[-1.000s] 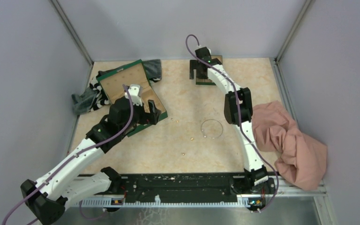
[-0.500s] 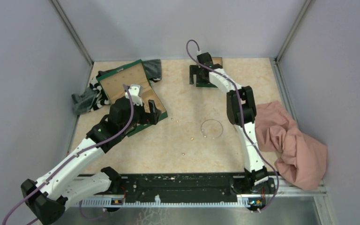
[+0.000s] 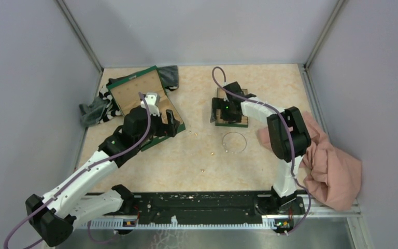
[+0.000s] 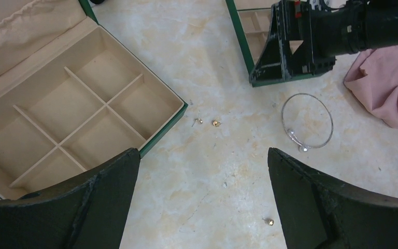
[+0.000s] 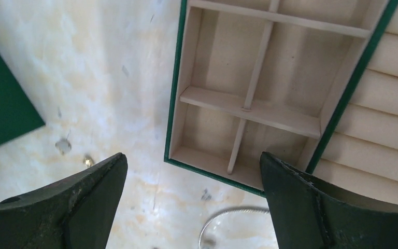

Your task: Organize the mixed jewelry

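Observation:
The thin silvery hoop (image 3: 235, 141) lies flat on the marble floor; it also shows in the left wrist view (image 4: 307, 121) and partly in the right wrist view (image 5: 233, 218). Tiny gold specks (image 3: 213, 153) lie scattered left of it, with two (image 4: 216, 123) beside the big box's corner and one (image 4: 270, 222) near my left finger. My left gripper (image 3: 163, 124) (image 4: 203, 155) is open and empty above the right part of the big box. My right gripper (image 3: 223, 110) (image 5: 193, 158) is open and empty over the near edge of a small green box (image 5: 259, 88).
A large open green box with tan compartments (image 3: 134, 93) (image 4: 83, 109) stands at the left, on striped and grey cloth (image 3: 96, 109). The small green box (image 3: 236, 116) lies just behind the hoop. A pink cloth (image 3: 321, 161) is heaped at the right.
My right arm has drawn back from the far wall toward the middle, and the small green box now lies nearer, just behind the hoop. My left arm has barely shifted.

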Motion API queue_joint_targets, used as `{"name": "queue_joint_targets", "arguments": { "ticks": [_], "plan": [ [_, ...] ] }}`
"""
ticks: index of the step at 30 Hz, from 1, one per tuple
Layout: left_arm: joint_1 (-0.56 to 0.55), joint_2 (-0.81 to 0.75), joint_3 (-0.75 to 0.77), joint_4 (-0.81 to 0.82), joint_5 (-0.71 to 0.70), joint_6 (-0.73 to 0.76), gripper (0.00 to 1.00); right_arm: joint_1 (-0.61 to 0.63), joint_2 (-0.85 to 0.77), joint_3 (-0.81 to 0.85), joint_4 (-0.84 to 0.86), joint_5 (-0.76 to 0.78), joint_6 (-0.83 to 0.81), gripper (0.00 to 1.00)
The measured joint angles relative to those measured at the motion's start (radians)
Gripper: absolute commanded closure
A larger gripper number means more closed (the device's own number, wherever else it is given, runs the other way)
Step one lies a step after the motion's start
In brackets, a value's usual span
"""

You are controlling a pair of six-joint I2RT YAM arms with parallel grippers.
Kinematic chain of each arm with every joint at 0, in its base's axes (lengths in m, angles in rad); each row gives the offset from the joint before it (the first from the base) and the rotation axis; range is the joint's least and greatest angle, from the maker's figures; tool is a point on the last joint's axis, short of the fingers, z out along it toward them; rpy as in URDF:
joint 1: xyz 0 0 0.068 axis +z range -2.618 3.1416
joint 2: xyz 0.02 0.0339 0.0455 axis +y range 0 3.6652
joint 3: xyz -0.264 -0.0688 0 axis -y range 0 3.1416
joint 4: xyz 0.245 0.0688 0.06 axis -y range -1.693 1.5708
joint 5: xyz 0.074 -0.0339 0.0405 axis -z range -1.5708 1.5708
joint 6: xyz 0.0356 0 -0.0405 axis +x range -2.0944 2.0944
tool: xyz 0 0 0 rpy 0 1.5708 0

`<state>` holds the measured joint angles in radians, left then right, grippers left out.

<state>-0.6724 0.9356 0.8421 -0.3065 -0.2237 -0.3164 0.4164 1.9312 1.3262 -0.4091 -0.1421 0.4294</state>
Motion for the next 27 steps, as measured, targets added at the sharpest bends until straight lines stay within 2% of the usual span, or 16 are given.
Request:
{"name": "queue_joint_targets", "arguments": {
  "ticks": [6, 13, 18, 21, 27],
  "plan": [
    [0.000, 0.040, 0.000, 0.013, 0.014, 0.000, 0.01, 0.058, -0.100, -0.059, -0.034, 0.042, -0.003, 0.02],
    [0.000, 0.051, 0.008, 0.000, 0.014, -0.004, 0.01, 0.060, -0.364, -0.068, -0.011, 0.159, -0.078, 0.10],
    [0.008, 0.111, 0.060, -0.066, 0.003, -0.009, 0.01, 0.149, -0.458, -0.118, -0.006, 0.198, -0.160, 0.22],
    [0.018, 0.119, 0.068, -0.091, -0.001, -0.023, 0.01, 0.218, -0.459, -0.190, -0.019, 0.207, -0.152, 0.36],
    [0.056, 0.125, 0.098, -0.129, -0.021, -0.032, 0.01, 0.269, -0.515, -0.417, -0.056, 0.224, -0.057, 0.44]
  ]
}}
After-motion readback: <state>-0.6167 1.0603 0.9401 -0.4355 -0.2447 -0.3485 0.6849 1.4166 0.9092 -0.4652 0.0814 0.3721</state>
